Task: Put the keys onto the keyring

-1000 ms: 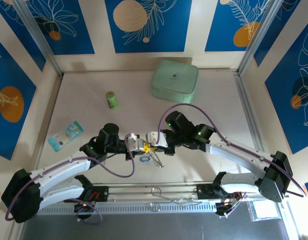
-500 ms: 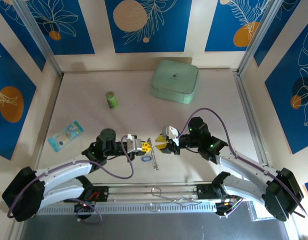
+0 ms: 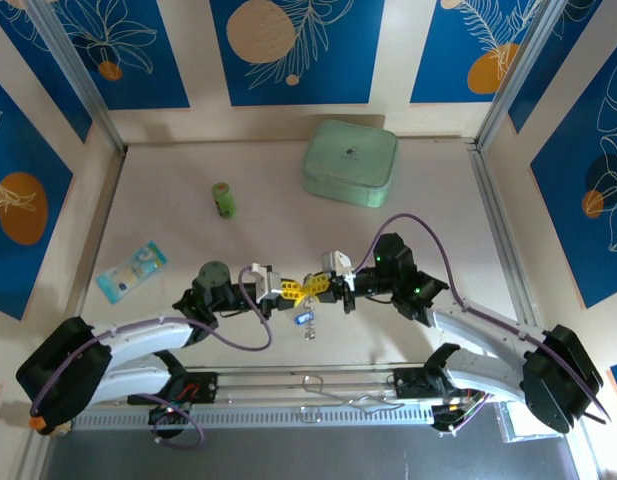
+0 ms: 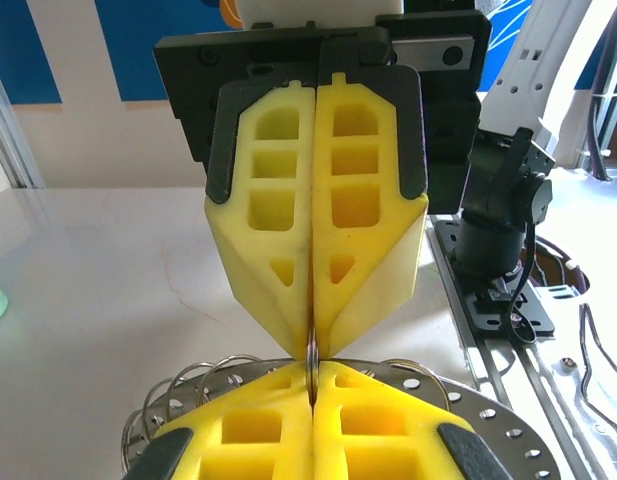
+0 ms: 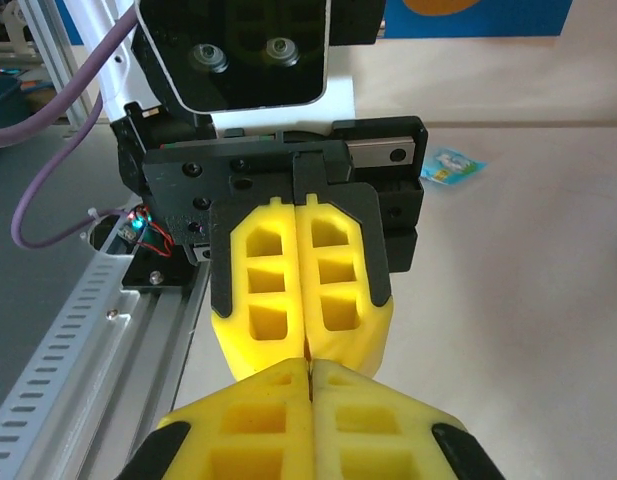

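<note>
Well in front of the mint-green rounded case, the right gripper has been re-closed tip to tip against the left gripper. The large silvery link-rimmed metal keyring is pinched by both, and a small silvery-blue key dangles beneath, so threading can likely be attempted.

Mint case — green cylinder — blue packet

Setting: robot test cell, lab type. Pale table enclosed by blue panels printed with white leaves and orange discs. Aluminium posts at the corners; perforated rail beside two arm bases.
</note>
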`<action>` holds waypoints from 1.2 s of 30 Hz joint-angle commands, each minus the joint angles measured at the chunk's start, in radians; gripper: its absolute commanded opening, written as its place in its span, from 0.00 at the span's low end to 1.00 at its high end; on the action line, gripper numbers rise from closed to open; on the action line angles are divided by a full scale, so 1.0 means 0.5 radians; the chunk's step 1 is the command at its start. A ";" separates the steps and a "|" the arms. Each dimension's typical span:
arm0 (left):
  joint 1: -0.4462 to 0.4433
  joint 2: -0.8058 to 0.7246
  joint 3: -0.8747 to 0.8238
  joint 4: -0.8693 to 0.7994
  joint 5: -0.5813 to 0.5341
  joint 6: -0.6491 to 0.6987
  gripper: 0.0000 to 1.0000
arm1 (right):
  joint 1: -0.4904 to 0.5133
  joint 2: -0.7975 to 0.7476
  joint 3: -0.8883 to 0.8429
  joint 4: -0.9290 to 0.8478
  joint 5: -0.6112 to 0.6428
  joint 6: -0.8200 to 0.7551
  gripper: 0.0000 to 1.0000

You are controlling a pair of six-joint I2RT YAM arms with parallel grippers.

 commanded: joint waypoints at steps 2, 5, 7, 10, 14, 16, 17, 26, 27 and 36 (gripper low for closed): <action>-0.020 -0.073 0.002 0.094 -0.070 0.017 0.31 | 0.019 -0.008 0.204 -0.371 0.040 -0.125 0.00; -0.020 -0.191 0.065 -0.344 -0.187 0.223 0.31 | 0.048 -0.005 0.348 -0.676 0.132 -0.277 0.00; -0.021 -0.254 0.142 -0.696 -0.196 0.358 0.28 | 0.081 0.013 0.435 -0.849 0.199 -0.374 0.00; -0.018 -0.291 0.225 -0.996 -0.191 0.449 0.25 | 0.134 0.057 0.545 -1.043 0.286 -0.480 0.00; -0.019 -0.310 0.244 -1.008 -0.090 0.436 0.25 | 0.205 0.127 0.663 -1.196 0.421 -0.581 0.00; -0.018 -0.308 0.248 -0.976 -0.037 0.409 0.25 | 0.232 0.154 0.709 -1.240 0.485 -0.620 0.00; -0.020 -0.304 0.253 -0.971 -0.014 0.404 0.25 | 0.245 0.166 0.726 -1.256 0.518 -0.641 0.00; -0.019 -0.232 0.314 -1.010 0.046 0.408 0.20 | 0.312 0.261 0.826 -1.369 0.579 -0.756 0.00; -0.020 -0.225 0.317 -1.003 0.046 0.408 0.16 | 0.316 0.262 0.827 -1.370 0.555 -0.755 0.00; -0.019 -0.215 0.281 -0.866 0.043 0.425 0.00 | 0.035 -0.045 0.450 -0.714 0.138 -0.351 0.29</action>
